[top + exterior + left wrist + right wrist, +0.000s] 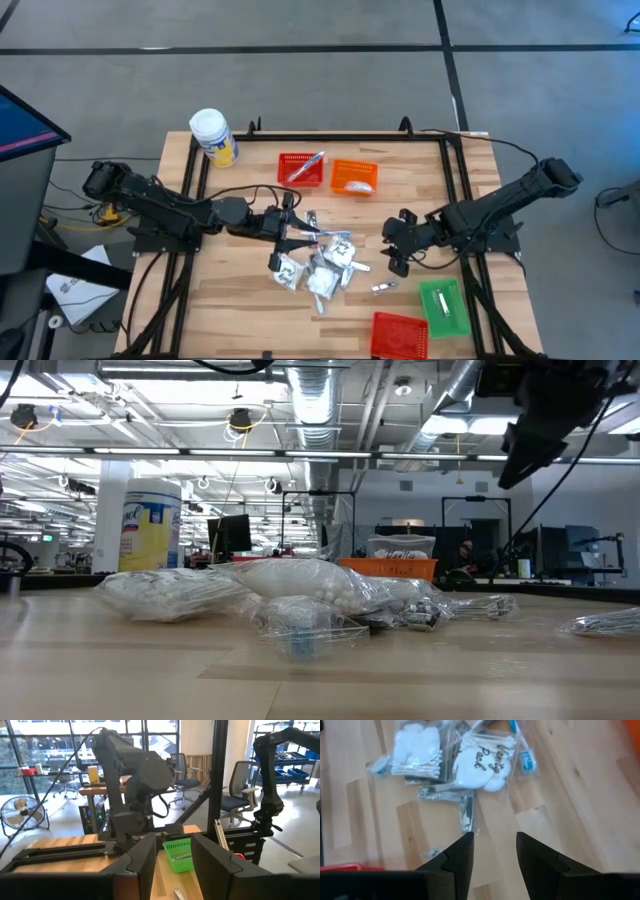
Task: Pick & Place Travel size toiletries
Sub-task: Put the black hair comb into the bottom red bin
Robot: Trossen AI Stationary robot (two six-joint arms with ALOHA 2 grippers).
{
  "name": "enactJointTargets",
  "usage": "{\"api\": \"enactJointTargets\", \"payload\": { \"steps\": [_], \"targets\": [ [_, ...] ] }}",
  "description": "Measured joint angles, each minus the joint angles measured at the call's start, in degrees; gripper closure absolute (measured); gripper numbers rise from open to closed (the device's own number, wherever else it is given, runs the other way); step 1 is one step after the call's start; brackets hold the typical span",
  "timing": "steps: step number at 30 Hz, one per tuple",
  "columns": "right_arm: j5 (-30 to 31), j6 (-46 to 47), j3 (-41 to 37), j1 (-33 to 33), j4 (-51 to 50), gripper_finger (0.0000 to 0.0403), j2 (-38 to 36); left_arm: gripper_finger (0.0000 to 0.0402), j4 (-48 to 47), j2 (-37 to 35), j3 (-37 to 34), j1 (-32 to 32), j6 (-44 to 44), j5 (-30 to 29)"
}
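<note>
The travel size toiletries point(322, 262) lie in a heap of clear-wrapped packets at the table's middle, resting flat on the wood. In the right wrist view I see a "Vanity Pack" packet point(480, 762), a cotton swab packet point(417, 750) and a wrapped silver piece point(465, 805). One slim silver packet point(385, 287) lies apart, right of the heap. My left gripper point(300, 232) points level at the heap's far left, above it, open with nothing between its fingers point(172, 845). My right gripper point(393, 250) hangs open above bare wood just right of the heap point(495, 845).
A red basket point(300, 168) holding a slim item and an orange basket point(354, 177) stand behind the heap. A green basket point(443, 308) and another red one point(400, 335) sit at the near right. The white-lidded yellow jar point(213, 137) stands far left.
</note>
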Motion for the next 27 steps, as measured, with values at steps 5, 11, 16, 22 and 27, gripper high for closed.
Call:
{"api": "enactJointTargets", "payload": {
  "steps": [5,11,16,22,27],
  "targets": [
    [-0.02,-5.43,0.0,-2.04,3.14,0.0265,0.0,0.0285,-0.87,0.0,0.0,0.0,-1.87,0.01],
    [-0.02,-12.75,0.0,-4.81,7.47,0.0269,0.0,0.0285,-2.27,0.15,0.0,-0.02,-4.33,0.02],
    [-0.02,-18.26,0.0,-7.43,11.07,0.0269,0.0,0.0285,-3.81,0.17,0.0,-0.02,-5.91,0.02],
    [-0.02,-24.27,0.0,-10.02,16.03,0.0269,0.12,0.0285,-4.72,0.17,0.0,-0.02,-7.25,0.02],
    [-0.01,-28.11,0.0,-11.78,19.2,0.027,0.17,0.0285,-6.98,0.17,0.0,-0.02,-8.55,0.02]
  ]
}}
